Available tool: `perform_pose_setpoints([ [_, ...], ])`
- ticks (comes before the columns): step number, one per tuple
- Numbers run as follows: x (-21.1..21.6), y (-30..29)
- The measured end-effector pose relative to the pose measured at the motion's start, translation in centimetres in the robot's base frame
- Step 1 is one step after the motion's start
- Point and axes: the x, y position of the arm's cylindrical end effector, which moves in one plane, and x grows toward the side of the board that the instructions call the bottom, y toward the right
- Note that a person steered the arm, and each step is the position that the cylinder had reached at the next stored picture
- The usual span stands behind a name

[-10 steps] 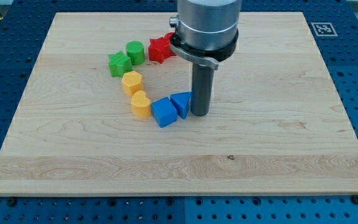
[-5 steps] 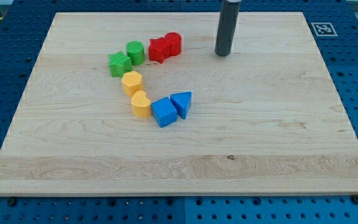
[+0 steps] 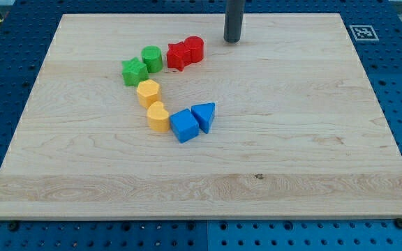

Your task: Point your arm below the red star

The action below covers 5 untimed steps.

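The red star lies on the wooden board at the upper middle, touching a red cylinder on its right. My tip stands near the board's top edge, to the right of and slightly above the red cylinder, apart from all blocks. A green cylinder and a green star lie to the left of the red star.
A yellow hexagonal block and a yellow heart-like block sit below the green ones. A blue cube and a blue triangle touch each other right of them. A marker tag is at the board's top right corner.
My tip has moved from beside the blue triangle up to the board's top, then a little left and further up. The blocks have not moved.
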Motion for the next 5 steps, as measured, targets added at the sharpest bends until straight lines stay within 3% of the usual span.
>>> perform_pose_setpoints([
  [3, 0.2, -2.9],
  [5, 3.8, -2.0],
])
